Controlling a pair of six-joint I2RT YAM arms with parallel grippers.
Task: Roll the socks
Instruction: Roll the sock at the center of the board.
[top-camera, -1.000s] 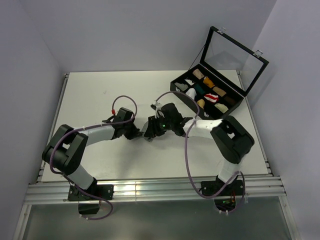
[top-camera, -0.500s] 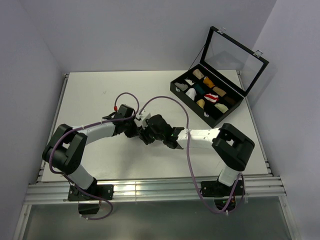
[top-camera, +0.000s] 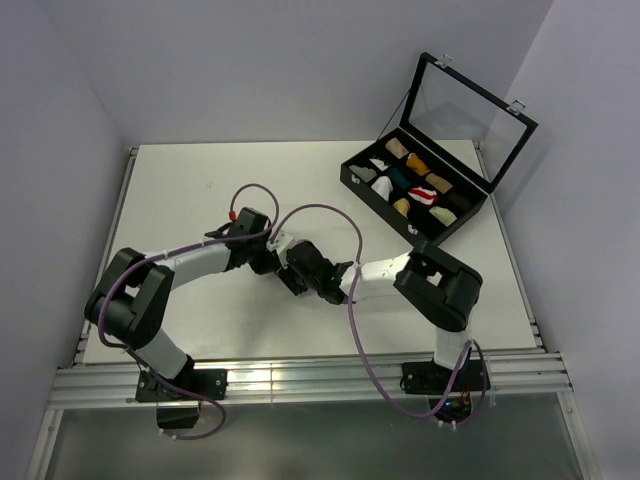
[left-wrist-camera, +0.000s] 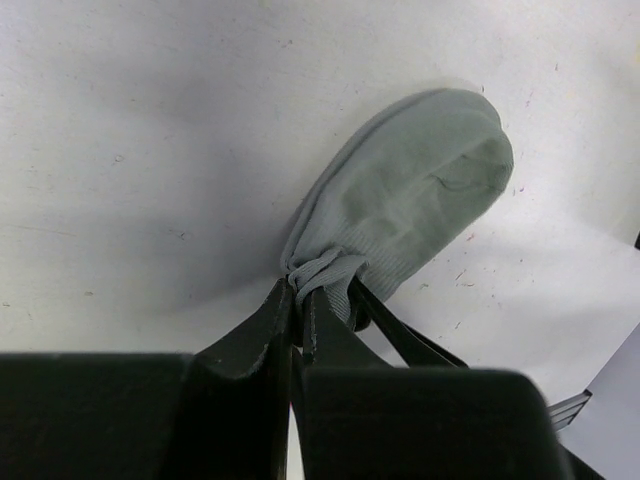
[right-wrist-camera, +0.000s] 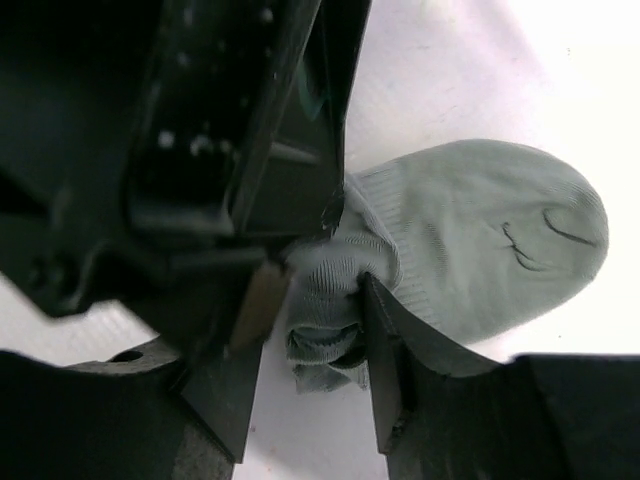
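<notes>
Grey short fabric sock (left-wrist-camera: 410, 190) lies near middle of white surface (left-wrist-camera: 140, 140), toe flat, cuff end bunched. Left claw (left-wrist-camera: 298, 300) pressed together, pinching that bunch. Right claw (right-wrist-camera: 315, 320) jaws apart, one either side of same bunch; gripping or merely touching, cannot tell. Risks: two claws crowd one small wad, so fingers may knock together; left letting go before right holds firm, bunch springs loose; opposed pulls stretch fabric; thin cuff slips free, no roll forms.

No legible text, label, brand, number or sign on anything in view.
</notes>
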